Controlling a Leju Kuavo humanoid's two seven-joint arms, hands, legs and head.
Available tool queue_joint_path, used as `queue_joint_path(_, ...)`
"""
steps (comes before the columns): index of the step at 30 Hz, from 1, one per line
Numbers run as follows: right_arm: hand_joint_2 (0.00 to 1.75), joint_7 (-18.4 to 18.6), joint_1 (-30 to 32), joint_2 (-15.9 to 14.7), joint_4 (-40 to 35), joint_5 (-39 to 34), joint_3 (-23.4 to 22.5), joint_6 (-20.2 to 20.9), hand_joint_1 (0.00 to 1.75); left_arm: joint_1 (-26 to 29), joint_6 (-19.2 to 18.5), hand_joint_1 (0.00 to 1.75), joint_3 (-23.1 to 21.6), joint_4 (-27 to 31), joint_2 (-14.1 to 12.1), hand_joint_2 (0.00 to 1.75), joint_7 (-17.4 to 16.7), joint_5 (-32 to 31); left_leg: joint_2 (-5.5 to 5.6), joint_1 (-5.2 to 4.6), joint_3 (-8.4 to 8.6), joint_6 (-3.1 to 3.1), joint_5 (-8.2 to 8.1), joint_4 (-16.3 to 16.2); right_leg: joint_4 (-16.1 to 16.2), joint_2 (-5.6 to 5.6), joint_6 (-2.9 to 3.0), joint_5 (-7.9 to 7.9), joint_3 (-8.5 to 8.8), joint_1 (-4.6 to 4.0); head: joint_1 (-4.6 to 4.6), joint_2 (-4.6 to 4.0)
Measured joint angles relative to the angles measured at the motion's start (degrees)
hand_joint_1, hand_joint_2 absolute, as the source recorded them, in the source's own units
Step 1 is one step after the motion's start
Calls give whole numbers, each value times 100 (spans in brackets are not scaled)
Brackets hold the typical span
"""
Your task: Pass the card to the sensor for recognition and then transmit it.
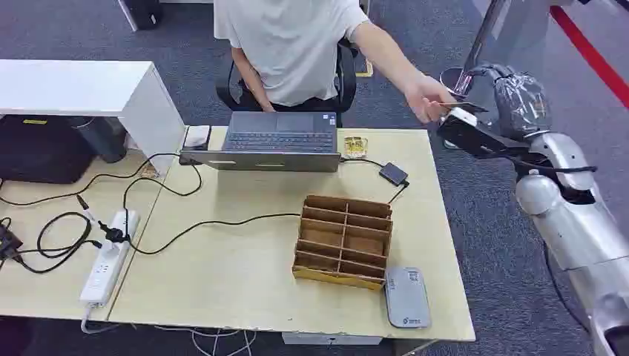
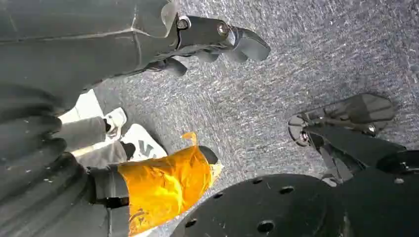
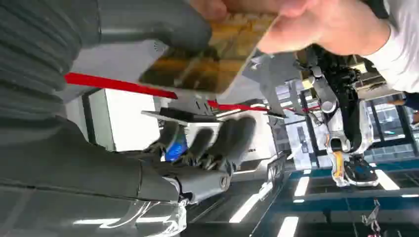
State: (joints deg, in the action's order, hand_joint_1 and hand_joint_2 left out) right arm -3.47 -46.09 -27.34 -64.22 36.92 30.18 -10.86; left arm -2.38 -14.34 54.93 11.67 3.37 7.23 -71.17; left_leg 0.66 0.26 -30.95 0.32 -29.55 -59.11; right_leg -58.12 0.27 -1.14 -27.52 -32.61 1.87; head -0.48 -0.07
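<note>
A person's hand [image 1: 426, 96] reaches over the desk's far right corner and holds a card [image 1: 461, 107] by one end. My right hand [image 1: 475, 132] is raised just beside it, off the desk's right edge. The right wrist view shows the golden card [image 3: 212, 59] pinched in the person's fingers [image 3: 306, 24] and lying against my thumb [image 3: 148, 22]. My darker fingers [image 3: 212, 140] are spread well away from it, so the right hand [image 3: 163, 113] holds nothing. My left hand [image 2: 148, 44] hangs over grey carpet with nothing in it. A grey flat sensor [image 1: 406, 297] lies at the desk's near right corner.
A cardboard divider box [image 1: 343, 241] sits beside the sensor. At the desk's [image 1: 222, 282] far edge are a laptop [image 1: 280, 141] and a small black box [image 1: 393, 173] on a cable. A power strip [image 1: 107, 256] and cables lie at the left. The person sits behind the laptop.
</note>
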Motion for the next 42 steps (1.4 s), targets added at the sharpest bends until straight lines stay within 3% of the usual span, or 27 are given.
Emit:
queue_joint_path(11,175,-20,19,48,-37,-79,2,70,175,0,-88,0,4,0,44,175,-76,0,1,0,-2,0,0,0,1,-1,0,0,0,0,0,0)
queue_joint_path(15,175,-109,19,129,-44,-147,11,129,175,0,-492,0,4,0,59,175,-50,-33,-1,0,0,0,0,0,0,3,0,0,0,0,0,0)
queue_joint_path(21,175,-204,234,181,-158,-197,13,-37,175,6,-240,0,46,0,127,175,-63,68,2,0,3,-1,0,0,1,-2,0,0,0,-1,0,0)
queue_joint_path(25,175,-424,857,30,-650,-495,-123,-181,175,14,-164,0,136,0,131,175,-61,144,6,1,1,1,-1,-1,3,-6,-3,-3,0,-1,0,0)
queue_joint_path(31,175,-774,2155,-262,-1778,-864,-748,-232,175,28,-120,0,295,0,138,175,-92,278,6,0,-4,6,-7,0,6,-7,-5,-6,-3,-1,0,0)
queue_joint_path(42,175,-1250,4443,-538,-3612,-582,-1825,-337,175,38,11,0,509,0,168,175,-190,343,3,1,-5,5,-11,1,8,-5,-4,-9,-4,-1,0,0)
